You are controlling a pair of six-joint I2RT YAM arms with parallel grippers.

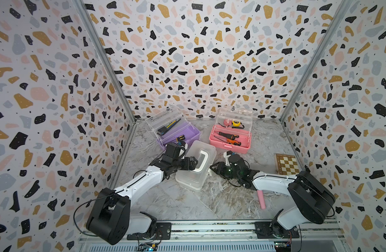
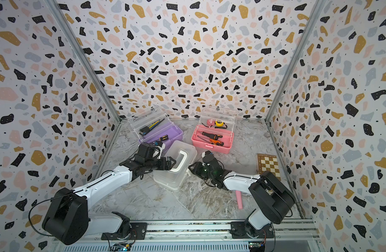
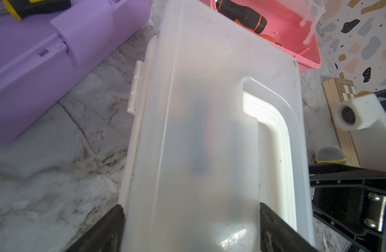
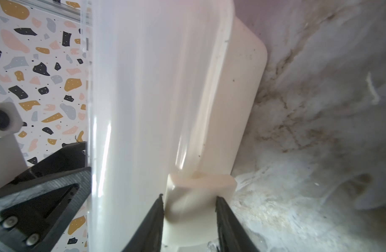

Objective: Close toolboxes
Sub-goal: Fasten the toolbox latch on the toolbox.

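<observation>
Both top views show the white toolbox (image 1: 196, 168) lying mid-table with its clear lid down, directly between the two grippers. The left gripper (image 1: 193, 163) spreads its jaws wide over the lid beside the white U-shaped handle (image 1: 201, 160), gripping the lid. The right gripper (image 1: 212, 168) meets the box's opposite side at the latch. Well beyond both sets of jaws, the purple toolbox (image 2: 165, 135) and the pink toolbox (image 2: 211, 139) stand with lids raised and tools inside. A brown checkered board (image 2: 268, 163) and a pink toy microphone (image 2: 239, 199) lie to the right of the right gripper, near its arm. The left wrist view shows the frosted lid (image 3: 209, 131) running out from between the jaws closed on it, one black finger (image 3: 104, 231) outside the lid's edge. The right wrist view shows the white latch tab (image 4: 192, 209) sitting between the narrowed jaws, both black fingers (image 4: 152, 222) touching its sides, grasping it.
</observation>
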